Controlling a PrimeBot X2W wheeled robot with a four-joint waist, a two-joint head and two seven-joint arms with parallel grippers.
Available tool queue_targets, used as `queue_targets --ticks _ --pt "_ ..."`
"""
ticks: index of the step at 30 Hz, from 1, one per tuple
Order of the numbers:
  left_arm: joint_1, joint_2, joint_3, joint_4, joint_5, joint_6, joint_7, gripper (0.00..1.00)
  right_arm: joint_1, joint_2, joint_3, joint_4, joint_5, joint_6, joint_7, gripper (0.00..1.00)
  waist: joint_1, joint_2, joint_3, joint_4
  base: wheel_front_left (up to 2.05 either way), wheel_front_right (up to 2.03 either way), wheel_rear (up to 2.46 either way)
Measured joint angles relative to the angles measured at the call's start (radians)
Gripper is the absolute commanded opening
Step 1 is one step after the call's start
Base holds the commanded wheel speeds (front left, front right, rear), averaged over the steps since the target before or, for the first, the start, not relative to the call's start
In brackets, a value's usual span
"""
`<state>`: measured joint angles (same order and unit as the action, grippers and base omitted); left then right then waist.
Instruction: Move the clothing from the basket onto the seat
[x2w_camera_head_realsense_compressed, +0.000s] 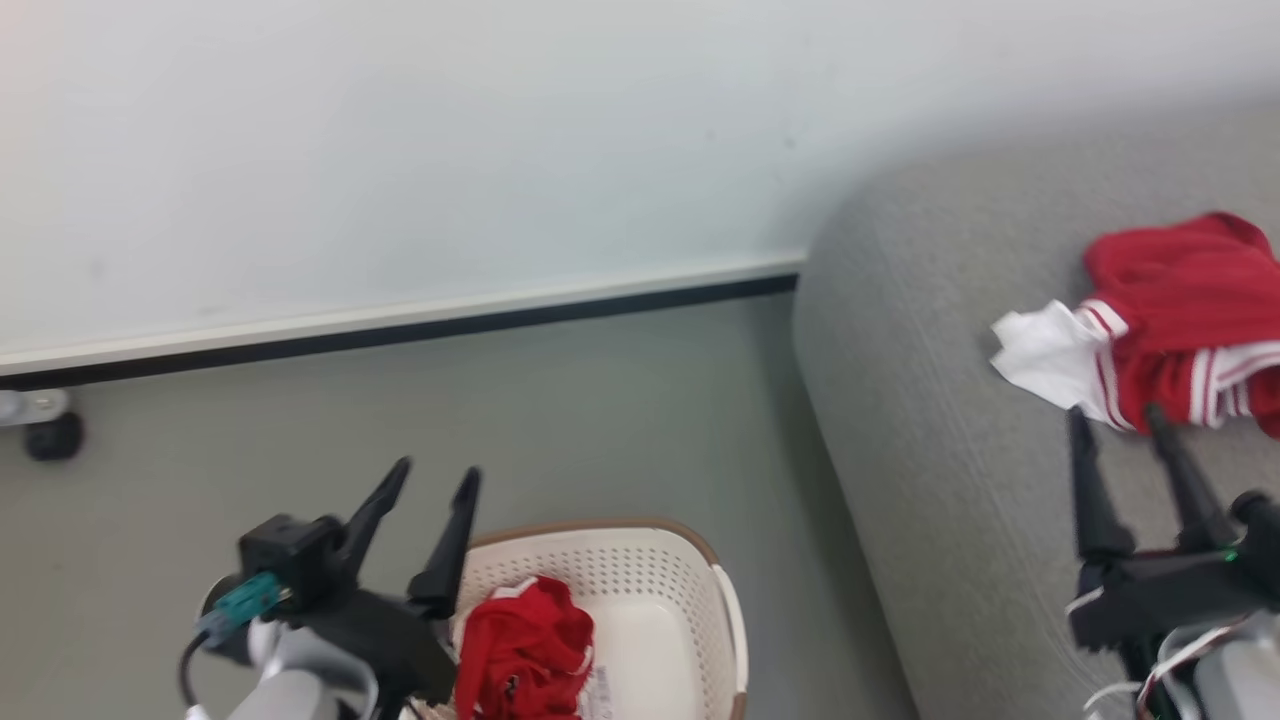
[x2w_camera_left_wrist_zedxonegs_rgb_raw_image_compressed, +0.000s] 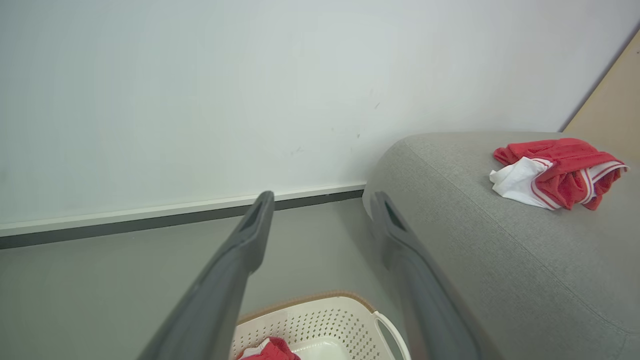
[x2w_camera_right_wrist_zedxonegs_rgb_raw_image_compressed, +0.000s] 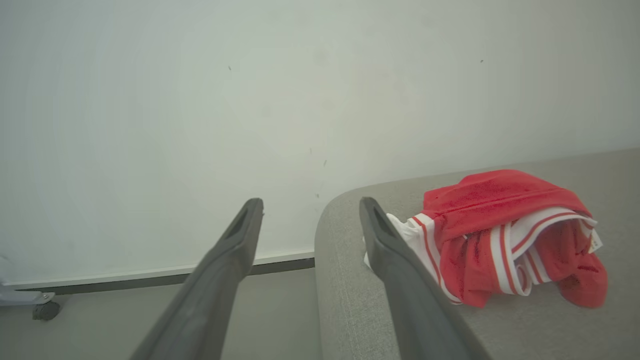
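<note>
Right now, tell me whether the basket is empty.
Not empty: one crumpled red garment lies inside the basket.

Left gripper (x2w_camera_head_realsense_compressed: 435, 470) and right gripper (x2w_camera_head_realsense_compressed: 1115, 413), fingers (x2w_camera_head_realsense_compressed: 447, 540) apart, both empty.

The garment (x2w_camera_head_realsense_compressed: 1175, 300) is red with white stripes, the seat (x2w_camera_head_realsense_compressed: 940, 480) grey

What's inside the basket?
One crumpled red garment lies in the basket, toward its left side, with bare cream bottom beside it. Whatever is under the garment is hidden, and the basket's near end is cut off.
</note>
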<state>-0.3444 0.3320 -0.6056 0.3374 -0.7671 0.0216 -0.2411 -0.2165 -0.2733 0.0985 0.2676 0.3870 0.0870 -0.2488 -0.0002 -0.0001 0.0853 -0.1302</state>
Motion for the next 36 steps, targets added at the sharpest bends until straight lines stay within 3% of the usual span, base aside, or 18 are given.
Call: queue_targets --ticks 9,16,36 --pt "0.096 0.028 0.072 -0.011 -0.025 0.051 -0.008 1.00 0.105 0.028 0.021 -0.093 -0.015 -0.009 -0.001 1.00 0.0000 0.0000 -0.061 0.089 0.00 0.00 0.00" --pt "0.195 0.028 0.150 -0.056 -0.022 0.081 -0.008 1.00 0.208 0.062 0.029 -0.155 -0.039 -0.049 -0.001 1.00 0.0000 0.0000 -0.085 0.154 0.00 0.00 0.00" --pt "0.225 0.024 0.256 -0.145 0.081 0.093 -0.009 1.00 0.204 0.076 0.043 -0.230 -0.090 -0.070 -0.005 1.00 0.0003 0.0001 -0.051 0.153 0.00 0.00 0.00"
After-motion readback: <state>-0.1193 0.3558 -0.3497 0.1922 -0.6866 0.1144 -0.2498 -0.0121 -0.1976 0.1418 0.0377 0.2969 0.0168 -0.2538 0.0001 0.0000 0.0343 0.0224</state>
